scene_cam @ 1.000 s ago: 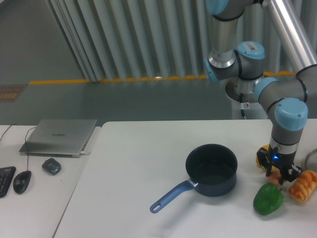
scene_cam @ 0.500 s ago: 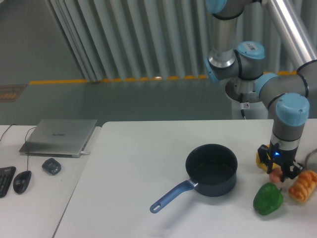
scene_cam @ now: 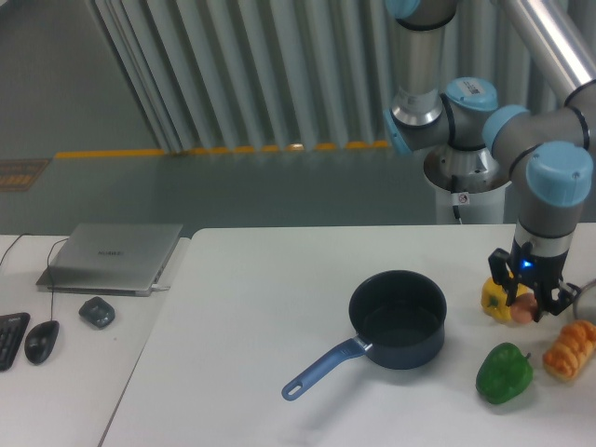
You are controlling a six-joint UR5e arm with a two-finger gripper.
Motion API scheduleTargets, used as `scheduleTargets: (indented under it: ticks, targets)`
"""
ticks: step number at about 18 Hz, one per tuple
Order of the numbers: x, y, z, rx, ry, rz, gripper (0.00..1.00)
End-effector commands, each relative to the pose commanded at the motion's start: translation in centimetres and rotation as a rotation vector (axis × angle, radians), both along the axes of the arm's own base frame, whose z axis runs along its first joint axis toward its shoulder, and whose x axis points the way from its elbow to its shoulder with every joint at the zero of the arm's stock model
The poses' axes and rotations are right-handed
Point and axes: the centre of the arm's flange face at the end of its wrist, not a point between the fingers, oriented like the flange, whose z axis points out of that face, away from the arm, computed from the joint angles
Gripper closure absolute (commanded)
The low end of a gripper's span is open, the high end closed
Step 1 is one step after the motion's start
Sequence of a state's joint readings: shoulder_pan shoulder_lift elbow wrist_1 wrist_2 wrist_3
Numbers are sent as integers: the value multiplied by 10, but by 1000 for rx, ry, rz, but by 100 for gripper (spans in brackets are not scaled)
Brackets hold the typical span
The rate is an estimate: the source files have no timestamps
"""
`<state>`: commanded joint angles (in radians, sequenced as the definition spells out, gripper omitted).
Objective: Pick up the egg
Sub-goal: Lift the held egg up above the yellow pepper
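Observation:
The egg (scene_cam: 525, 309), small and tan-pink, is held off the table between the fingers of my gripper (scene_cam: 530, 307), which is shut on it. The gripper hangs straight down at the table's right side. It sits just in front of the yellow bell pepper (scene_cam: 495, 298) and above the gap between the green pepper (scene_cam: 504, 373) and the bread roll (scene_cam: 570, 349).
A dark blue saucepan (scene_cam: 398, 319) stands mid-table with its handle pointing to the front left. On the left side table lie a closed laptop (scene_cam: 114, 256), a small grey object (scene_cam: 97, 312), a mouse (scene_cam: 41, 341) and a keyboard edge (scene_cam: 9, 337).
The gripper has risen and shifted slightly right with the egg in it, lifting the egg off the table from between the green pepper and the roll.

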<state>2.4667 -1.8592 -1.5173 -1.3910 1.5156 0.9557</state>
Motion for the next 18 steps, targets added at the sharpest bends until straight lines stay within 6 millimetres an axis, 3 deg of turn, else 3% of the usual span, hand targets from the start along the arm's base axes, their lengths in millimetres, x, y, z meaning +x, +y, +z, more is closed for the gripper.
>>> scheduleTargets:
  ticks: [8,18]
  targets:
    - [14,-2,42,-2,-2,-18,81]
    - [23,-1,48,11,-1,-111,81]
